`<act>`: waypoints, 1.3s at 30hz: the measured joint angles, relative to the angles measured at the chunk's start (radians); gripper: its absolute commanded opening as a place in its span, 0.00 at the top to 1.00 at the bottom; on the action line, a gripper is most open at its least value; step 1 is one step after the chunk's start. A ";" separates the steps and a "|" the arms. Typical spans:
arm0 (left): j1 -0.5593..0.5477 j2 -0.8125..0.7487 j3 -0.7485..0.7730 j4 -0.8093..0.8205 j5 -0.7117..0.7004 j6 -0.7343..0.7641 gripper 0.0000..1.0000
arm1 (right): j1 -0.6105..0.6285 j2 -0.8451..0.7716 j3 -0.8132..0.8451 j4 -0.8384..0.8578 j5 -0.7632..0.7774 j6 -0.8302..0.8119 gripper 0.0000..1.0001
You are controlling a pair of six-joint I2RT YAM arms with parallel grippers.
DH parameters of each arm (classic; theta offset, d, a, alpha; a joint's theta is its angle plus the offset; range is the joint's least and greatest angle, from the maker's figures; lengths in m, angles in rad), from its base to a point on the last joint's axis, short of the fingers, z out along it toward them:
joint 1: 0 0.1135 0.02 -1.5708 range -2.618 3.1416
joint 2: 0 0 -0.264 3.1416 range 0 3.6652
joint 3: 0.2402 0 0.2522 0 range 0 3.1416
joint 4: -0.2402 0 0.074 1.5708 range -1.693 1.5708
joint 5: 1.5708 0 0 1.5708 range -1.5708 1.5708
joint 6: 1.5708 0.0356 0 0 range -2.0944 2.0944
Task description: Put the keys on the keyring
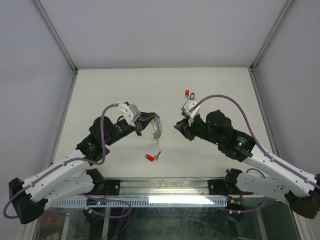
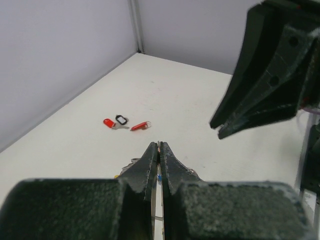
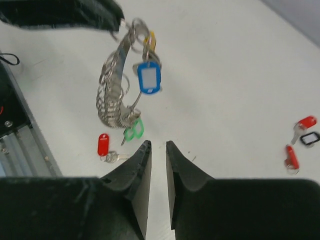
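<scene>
On my left, the left claw is pressed together on the top of the keyring. The ring hangs from it with its long curve running downward, a blue tag and a green tag already dangling on it. Below the ring, toward the near edge of the counter, a red-tagged key lies flat, its length running roughly left to right. The right claw faces the ring across a small gap, slightly spread and gripping nothing. Farther back on its side lies a cluster of keys with red and black tags. I judge the free right arm should fetch: the lone key lies down and to its left.
</scene>
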State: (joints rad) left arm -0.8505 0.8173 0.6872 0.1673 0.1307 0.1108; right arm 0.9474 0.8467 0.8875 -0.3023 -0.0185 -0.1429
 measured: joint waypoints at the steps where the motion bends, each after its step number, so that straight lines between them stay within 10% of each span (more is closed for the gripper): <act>1: 0.013 -0.003 0.000 -0.003 -0.003 -0.002 1.00 | 0.000 0.009 -0.001 -0.025 -0.002 0.030 0.78; 12: 0.119 -0.045 0.000 -0.029 -0.027 -0.019 1.00 | 0.085 0.137 -0.198 0.089 -0.127 0.193 0.75; 26: 0.119 -0.087 -0.011 -0.059 -0.050 -0.017 1.00 | 0.233 0.367 -0.324 0.331 -0.237 -0.554 0.74; 39: 0.126 -0.093 -0.018 -0.085 -0.057 -0.013 1.00 | 0.283 0.560 -0.272 0.387 -0.230 -0.754 0.70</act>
State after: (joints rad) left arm -0.7246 0.7238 0.6689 0.0818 0.0738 0.0975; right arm 1.2301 1.4071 0.6155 0.0845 -0.2481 -0.8967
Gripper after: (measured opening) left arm 0.005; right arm 0.293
